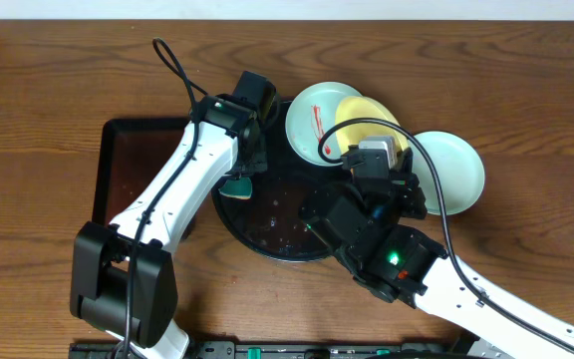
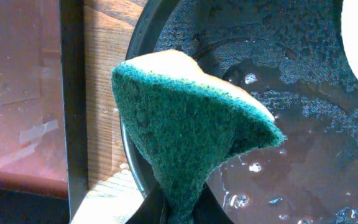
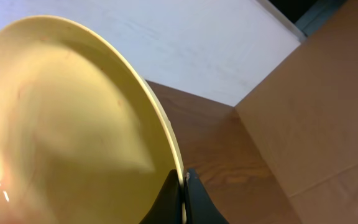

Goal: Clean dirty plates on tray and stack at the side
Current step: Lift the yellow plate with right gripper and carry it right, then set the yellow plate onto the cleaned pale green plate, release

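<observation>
Three plates in all: two blue-green plates [image 1: 307, 120] [image 1: 461, 170] and one yellow plate [image 1: 357, 112]. Two trays: one round tray [image 1: 267, 227], one rectangular tray [image 1: 133, 165]. One sponge [image 2: 185, 124]. Two arms [image 1: 182, 184] [image 1: 486, 299].

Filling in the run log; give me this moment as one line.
left pincer: shut on sponge | right pincer: shut on yellow plate | smeared plate: on tray
</observation>
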